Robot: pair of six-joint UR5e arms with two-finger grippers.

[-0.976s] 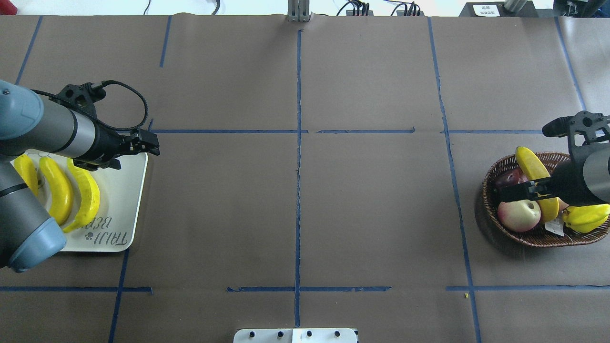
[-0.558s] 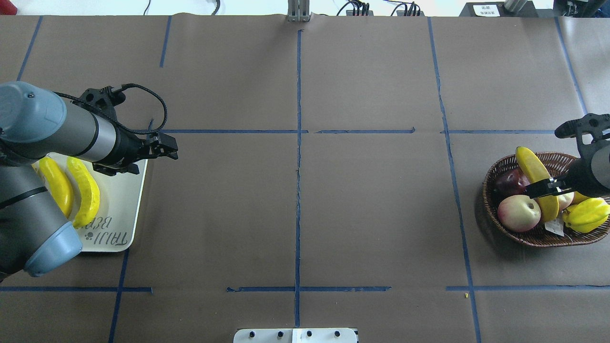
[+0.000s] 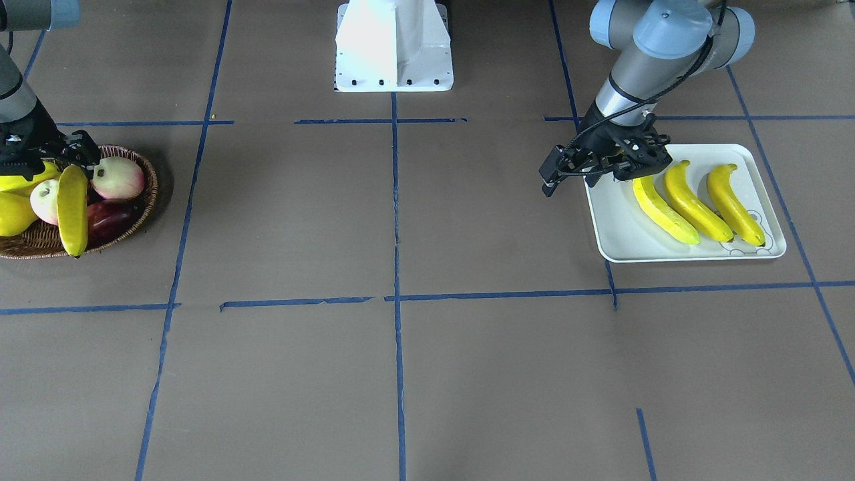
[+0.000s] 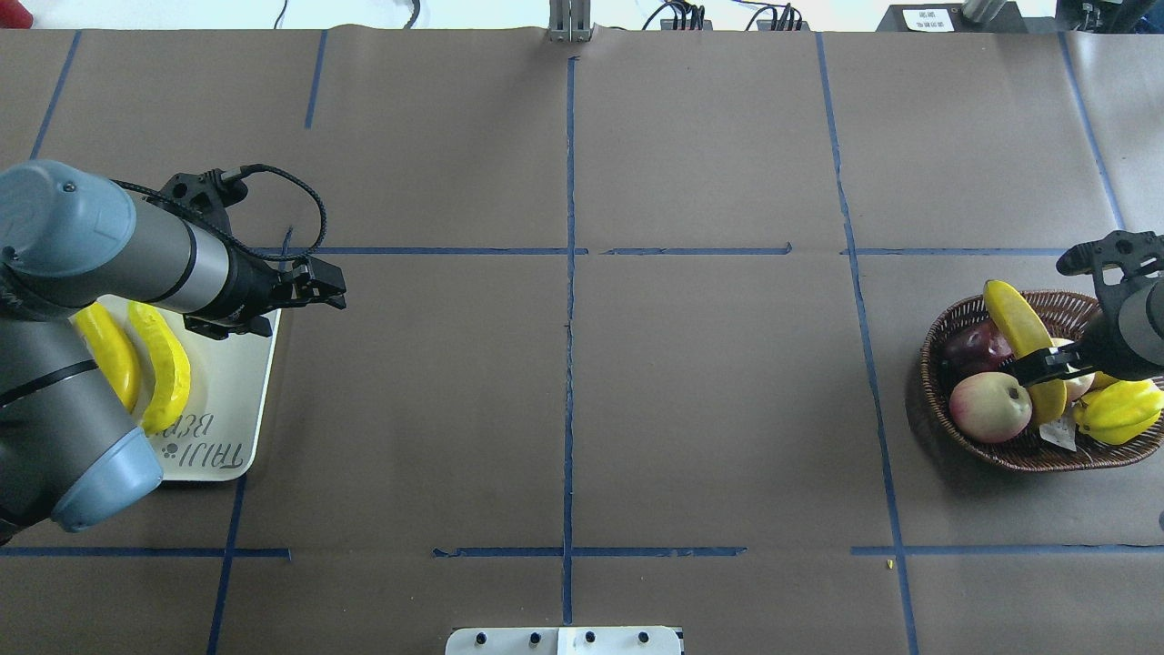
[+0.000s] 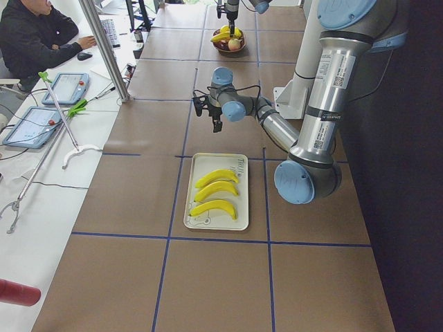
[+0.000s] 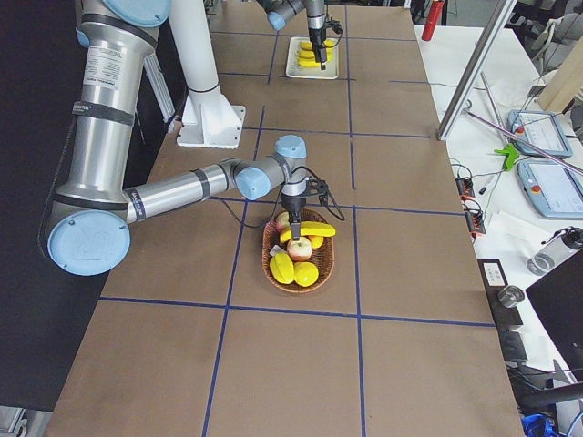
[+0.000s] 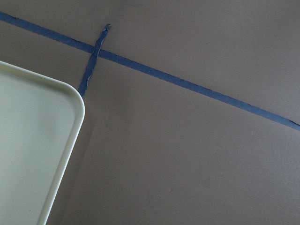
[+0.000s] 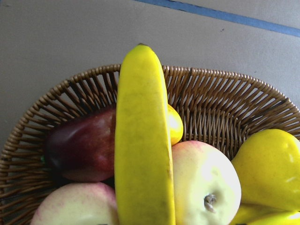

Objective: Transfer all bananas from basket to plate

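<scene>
On the table [image 4: 582, 409], three bananas [image 3: 695, 200] lie on the plate [image 3: 621, 240]. Left fingers [image 4: 326, 287] hang empty nearby, right fingers [image 4: 1032, 368] over the basket's [image 4: 1018, 455] banana [image 4: 1014, 318]; both are spread wide.

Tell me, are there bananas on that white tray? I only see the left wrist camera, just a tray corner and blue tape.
Observer: Yes, three bananas lie side by side on the plate.
Operator: Any in the basket?
Observer: One banana lies across the other fruit in the basket.
Operator: Is a gripper grabbing it?
Observer: The right gripper is at that banana, but it has not closed on it yet.
</scene>
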